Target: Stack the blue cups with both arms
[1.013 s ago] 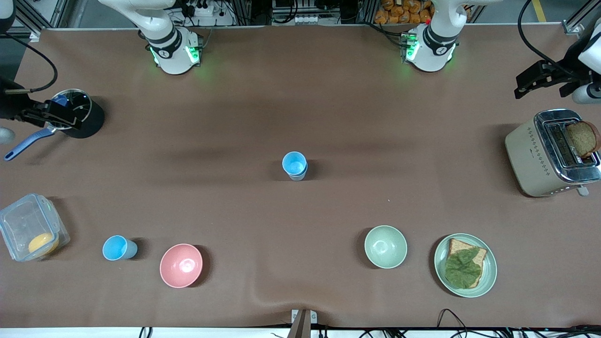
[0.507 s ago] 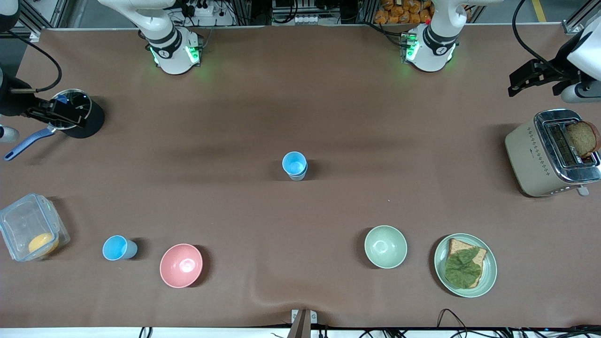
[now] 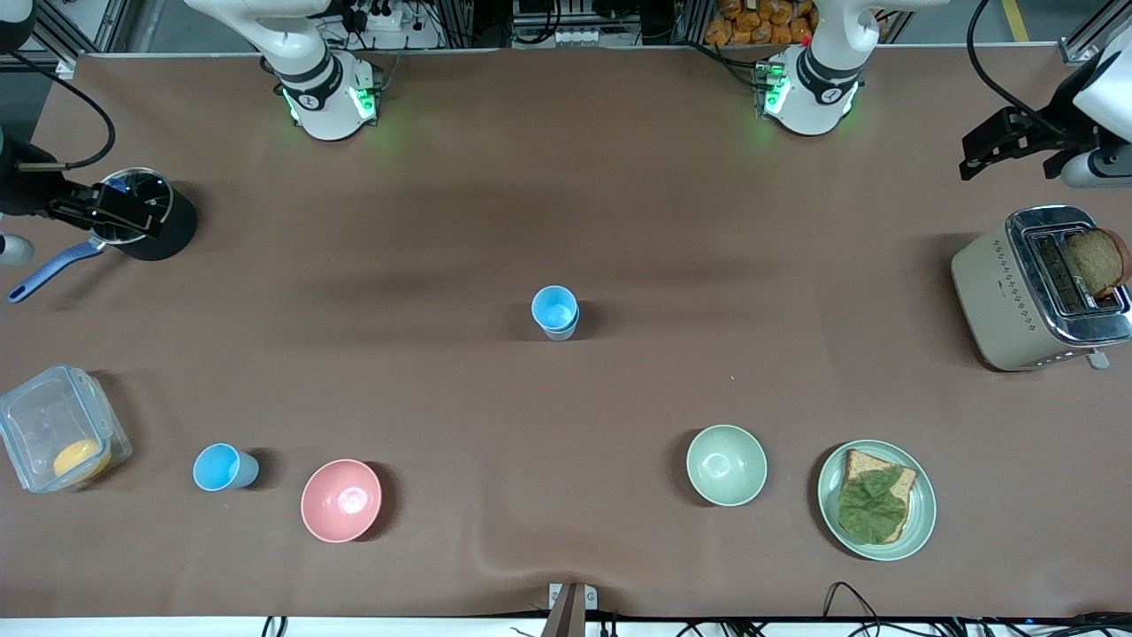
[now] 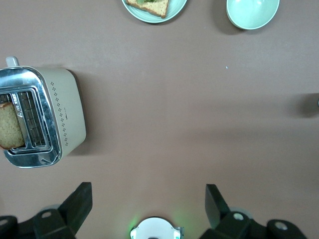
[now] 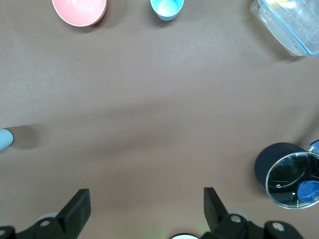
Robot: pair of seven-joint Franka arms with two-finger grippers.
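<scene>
You are seeing both grippers hanging with jaws spread wide and holding nothing: the left gripper (image 4: 148, 199) over the table by the toaster (image 3: 1039, 287), the right gripper (image 5: 146, 201) by the black pot (image 3: 146, 215). The stacked blue cups (image 3: 555, 312) are standing mid-table, well apart from both, and a single blue cup (image 3: 223, 467) is sitting beside the pink bowl (image 3: 341, 500).

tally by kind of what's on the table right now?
Blue cups: 3, two nested mid-table, one single beside the pink bowl
Bowls: 2, pink bowl, green bowl
Plate with bread: 1
Toaster: 1
Lidded pot: 1
Clear container: 1
Total: 9
</scene>
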